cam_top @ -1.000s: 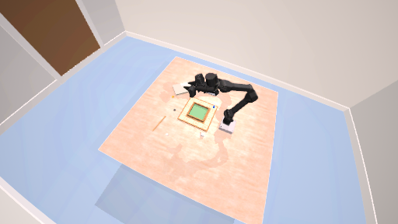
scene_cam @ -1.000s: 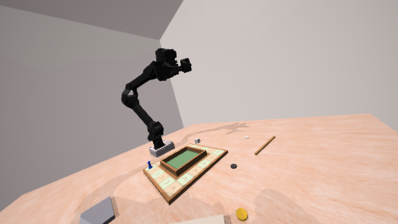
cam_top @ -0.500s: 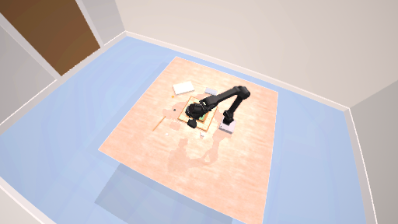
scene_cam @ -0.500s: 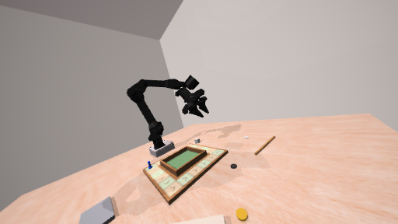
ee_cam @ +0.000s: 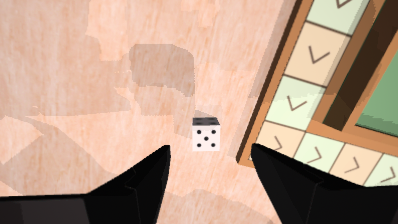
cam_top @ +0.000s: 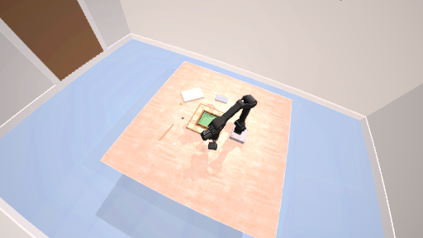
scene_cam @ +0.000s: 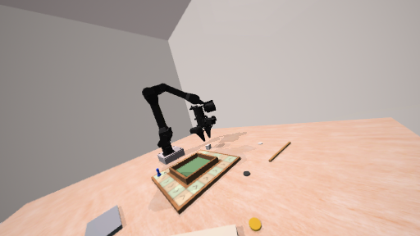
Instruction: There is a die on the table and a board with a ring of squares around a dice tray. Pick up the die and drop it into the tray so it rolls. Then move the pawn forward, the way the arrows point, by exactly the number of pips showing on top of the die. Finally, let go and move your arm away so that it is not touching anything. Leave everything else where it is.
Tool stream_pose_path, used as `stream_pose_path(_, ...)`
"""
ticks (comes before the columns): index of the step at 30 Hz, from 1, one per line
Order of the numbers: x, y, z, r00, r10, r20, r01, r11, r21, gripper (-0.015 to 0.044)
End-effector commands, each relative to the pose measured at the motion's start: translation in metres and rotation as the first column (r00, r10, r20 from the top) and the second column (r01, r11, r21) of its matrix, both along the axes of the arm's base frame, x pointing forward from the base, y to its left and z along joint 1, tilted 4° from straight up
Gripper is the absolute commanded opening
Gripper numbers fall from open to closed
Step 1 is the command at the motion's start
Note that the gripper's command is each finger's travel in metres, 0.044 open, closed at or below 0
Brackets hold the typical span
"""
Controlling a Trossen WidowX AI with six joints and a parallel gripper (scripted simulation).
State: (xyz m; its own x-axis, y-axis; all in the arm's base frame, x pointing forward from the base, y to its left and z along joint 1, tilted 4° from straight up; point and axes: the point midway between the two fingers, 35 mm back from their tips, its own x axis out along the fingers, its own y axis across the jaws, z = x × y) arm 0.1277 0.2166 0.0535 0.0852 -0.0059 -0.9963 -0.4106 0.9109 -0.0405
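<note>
Arm [cam_top: 233, 113] [scene_cam: 155, 111] bent over, pincer [cam_top: 212, 145] [scene_cam: 207, 138] [ee_cam: 211, 150] pointing down above the worktop [cam_top: 248, 186] [scene_cam: 328, 172] [ee_cam: 50, 75]. Pincer wide, nothing in it.

Die [scene_cam: 208, 147] [ee_cam: 206, 135] on the worktop, outside the board [cam_top: 192, 126] [scene_cam: 205, 179] [ee_cam: 307, 52] and near its edge. In the wrist view it appears between the fingertips, untouched; its large pale face shows five pips, and a darker side face is also visible.

Tray [cam_top: 200, 119] [scene_cam: 202, 170] [ee_cam: 365, 70] green inside, ringed by arrowed squares. Blue pawn [scene_cam: 158, 173] upright at one corner of the board.

Elsewhere on the worktop: stick [cam_top: 166, 132] [scene_cam: 280, 152], with a small white bit [cam_top: 174, 144] [scene_cam: 260, 143] near one end; black disc [cam_top: 182, 118] [scene_cam: 246, 173] between stick and yellow disc [cam_top: 181, 104] [scene_cam: 255, 224]; pale slab [cam_top: 192, 94] [scene_cam: 209, 231] near the yellow disc; grey block [cam_top: 221, 98] [scene_cam: 104, 222] apart from the board. Arm's base [cam_top: 244, 140] [scene_cam: 177, 156] stands beside the board.
</note>
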Motion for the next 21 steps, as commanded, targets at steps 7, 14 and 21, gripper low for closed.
stream_pose_path(7, -0.005, -0.003, -0.019, 1.000, -0.003, -0.023, 0.002, 1.000, -0.019, 0.0275)
stream_pose_path(14, -0.005, -0.003, -0.025, 1.000, -0.003, -0.023, 0.002, 1.000, -0.019, 0.0275)
stream_pose_path(21, -0.004, -0.003, -0.036, 1.000, -0.003, -0.023, 0.002, 1.000, -0.019, 0.0275)
